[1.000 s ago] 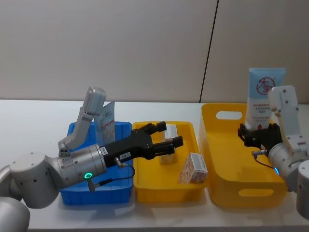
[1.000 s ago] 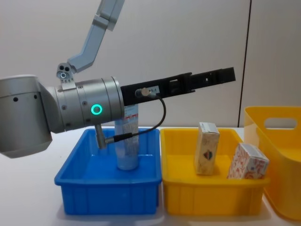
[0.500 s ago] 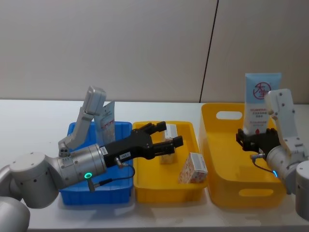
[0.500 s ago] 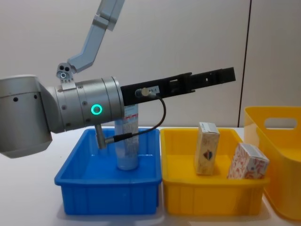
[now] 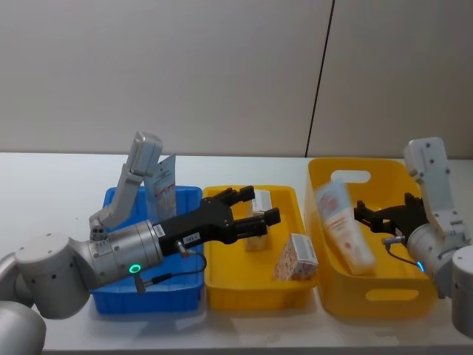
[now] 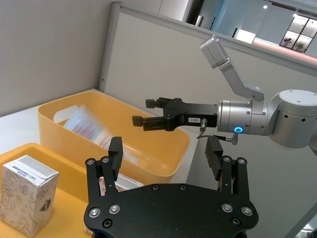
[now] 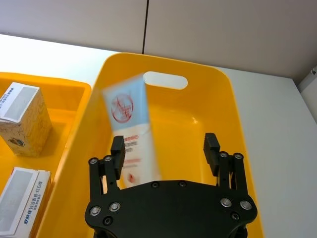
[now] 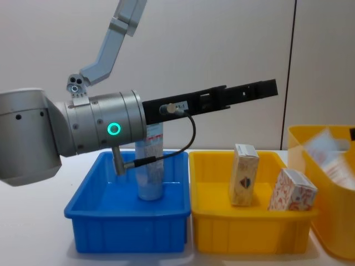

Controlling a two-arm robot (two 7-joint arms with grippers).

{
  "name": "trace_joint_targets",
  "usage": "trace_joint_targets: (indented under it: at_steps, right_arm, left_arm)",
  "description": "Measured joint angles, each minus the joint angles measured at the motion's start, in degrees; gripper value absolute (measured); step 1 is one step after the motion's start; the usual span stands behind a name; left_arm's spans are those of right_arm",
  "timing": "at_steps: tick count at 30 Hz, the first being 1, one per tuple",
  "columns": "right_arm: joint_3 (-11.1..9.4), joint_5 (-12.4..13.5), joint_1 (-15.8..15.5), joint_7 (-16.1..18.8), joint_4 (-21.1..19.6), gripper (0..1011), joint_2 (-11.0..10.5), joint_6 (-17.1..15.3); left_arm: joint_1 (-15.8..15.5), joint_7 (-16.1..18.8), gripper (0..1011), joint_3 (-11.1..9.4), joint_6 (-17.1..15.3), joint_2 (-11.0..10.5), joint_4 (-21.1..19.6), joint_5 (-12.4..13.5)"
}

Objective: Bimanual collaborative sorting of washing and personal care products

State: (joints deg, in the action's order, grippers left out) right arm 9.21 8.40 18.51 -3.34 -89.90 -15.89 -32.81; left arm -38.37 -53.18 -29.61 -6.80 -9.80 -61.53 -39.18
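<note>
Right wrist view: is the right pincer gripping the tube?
No, the right pincer is open and the tube tilts free in the bin.

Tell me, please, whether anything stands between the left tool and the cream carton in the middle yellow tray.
Nothing visible does. The left tool, open, hovers above the middle yellow tray, with the upright cream carton below its fingers and free air between them. The white carton leans off to the side.
</note>
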Motion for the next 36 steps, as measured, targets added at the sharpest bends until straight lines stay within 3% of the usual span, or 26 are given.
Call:
trace_joint_targets:
  at_steps: [3,19,31,36]
  right_arm:
    - [0.02,0.0,0.0,0.02,0.02,1003,0.0,-0.05]
    - [-0.48,0.46,-0.22,0.68,-0.51,1003,0.16,0.68]
    - [-3.34,3.8,-1.4,3.76,-3.73,1003,1.11,6.14]
    - [-4.91,5.79,-1.86,5.72,-5.25,1003,1.86,9.03]
  left_arm:
    - [0.0,0.0,1001,0.0,0.0,0.0,0.0,0.0]
    - [0.0,0.0,1001,0.0,0.0,0.0,0.0,0.0]
    - [0.16,0.26,1001,0.0,0.0,-0.06,-0.16,0.07]
    - [1.05,2.21,1001,0.11,0.17,-0.44,-1.32,1.03]
